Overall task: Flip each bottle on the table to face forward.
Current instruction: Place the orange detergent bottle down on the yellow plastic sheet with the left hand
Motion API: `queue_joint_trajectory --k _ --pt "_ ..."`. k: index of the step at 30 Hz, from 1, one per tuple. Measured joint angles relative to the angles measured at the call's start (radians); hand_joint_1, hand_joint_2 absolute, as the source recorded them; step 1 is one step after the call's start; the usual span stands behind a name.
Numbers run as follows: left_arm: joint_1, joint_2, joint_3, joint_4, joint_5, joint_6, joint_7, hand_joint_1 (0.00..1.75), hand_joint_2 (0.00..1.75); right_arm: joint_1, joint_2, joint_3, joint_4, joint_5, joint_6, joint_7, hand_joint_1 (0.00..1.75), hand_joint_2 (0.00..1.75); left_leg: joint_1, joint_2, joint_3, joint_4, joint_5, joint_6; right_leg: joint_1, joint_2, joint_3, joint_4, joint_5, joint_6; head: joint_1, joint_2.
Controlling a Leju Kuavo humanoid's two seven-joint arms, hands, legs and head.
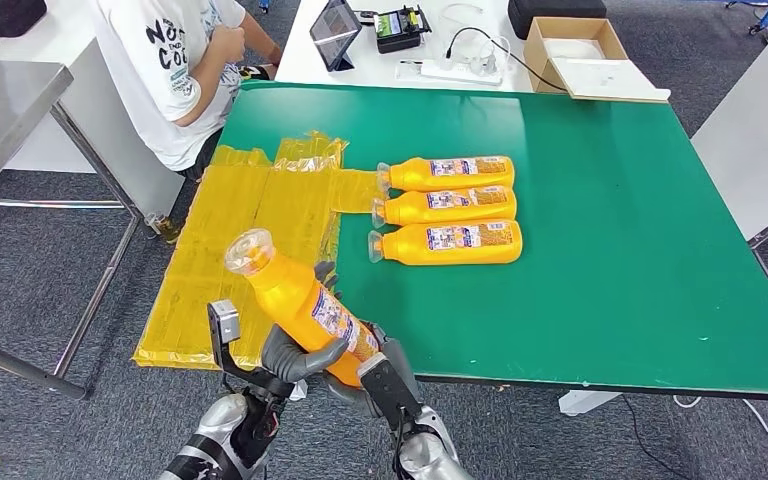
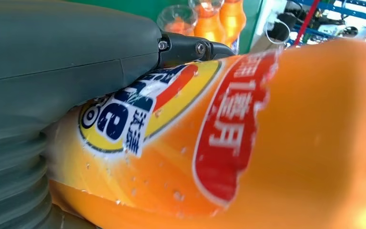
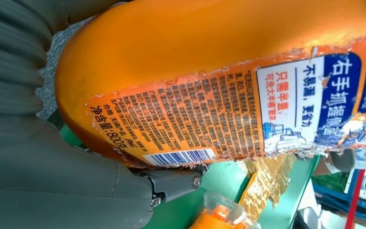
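Head view gives you the green table across most of the frame, its near edge running along the lower right. Next in size, a crinkled yellow plastic sheet lies flat over the left part of the table top. At upper left you see a person in a white printed shirt seated beside the table's far corner. Behind the table, at the top of the frame, a white desk carries an open cardboard box and a tablet.

Near the frame's centre three orange bottles lie on their sides in a row, caps pointing left: the far bottle, the middle bottle and the near bottle, each just beside the next, printed labels up.

Low in the frame, left of centre, the held bottle is lifted off the table, tilted with its clear cap toward the upper left. Your left hand holds its fingers open around the lower body from the left, and your right hand clasps the base end from the right. Left wrist view shows you the front logo side close up; right wrist view shows the barcode side
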Motion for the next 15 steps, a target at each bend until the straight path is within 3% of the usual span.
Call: queue_joint_trajectory --k 6,7,8,10,11,12,15 --pt "-0.002 0.000 0.001 0.010 0.017 -0.016 -0.002 0.01 1.75 -0.003 0.000 0.004 0.009 0.001 0.002 0.002 1.75 1.75 0.000 0.000 0.000 0.000 0.000 0.000 0.000 0.000 0.000 0.000 0.000 0.000 0.000 0.000" --pt "-0.002 0.000 0.002 0.010 0.025 -0.021 -0.002 0.12 1.75 -0.004 0.000 0.005 0.010 0.002 0.002 0.002 1.75 1.75 0.000 0.000 0.000 0.000 0.000 0.000 0.000 0.000 0.000 0.000 0.000 0.000 0.000 0.000" --pt "-0.002 0.000 0.003 0.010 0.040 -0.030 -0.001 0.37 1.75 -0.005 0.000 0.006 0.012 0.004 0.003 0.003 1.75 1.75 0.000 0.000 0.000 0.000 0.000 0.000 0.000 0.000 0.000 0.000 0.000 0.000 0.000 0.000" --pt "-0.001 0.000 0.008 0.010 0.085 -0.053 0.004 1.23 1.75 -0.008 0.000 0.008 0.016 0.009 0.005 0.005 1.75 1.75 0.000 0.000 0.000 0.000 0.000 0.000 0.000 0.000 0.000 0.000 0.000 0.000 0.000 0.000" --pt "0.001 0.000 0.011 0.009 0.110 -0.063 0.007 1.56 1.75 -0.009 0.000 0.009 0.018 0.011 0.005 0.006 1.75 1.75 0.000 0.000 0.000 0.000 0.000 0.000 0.000 0.000 0.000 0.000 0.000 0.000 0.000 0.000" --pt "0.003 0.000 0.013 0.008 0.134 -0.071 0.012 1.75 1.75 -0.011 0.000 0.010 0.021 0.013 0.005 0.007 1.75 1.75 0.000 0.000 0.000 0.000 0.000 0.000 0.000 0.000 0.000 0.000 0.000 0.000 0.000 0.000" --pt "0.010 0.000 0.016 0.002 0.187 -0.083 0.028 1.75 1.75 -0.016 0.000 0.012 0.029 0.017 0.005 0.009 1.75 1.75 0.000 0.000 0.000 0.000 0.000 0.000 0.000 0.000 0.000 0.000 0.000 0.000 0.000 0.000"
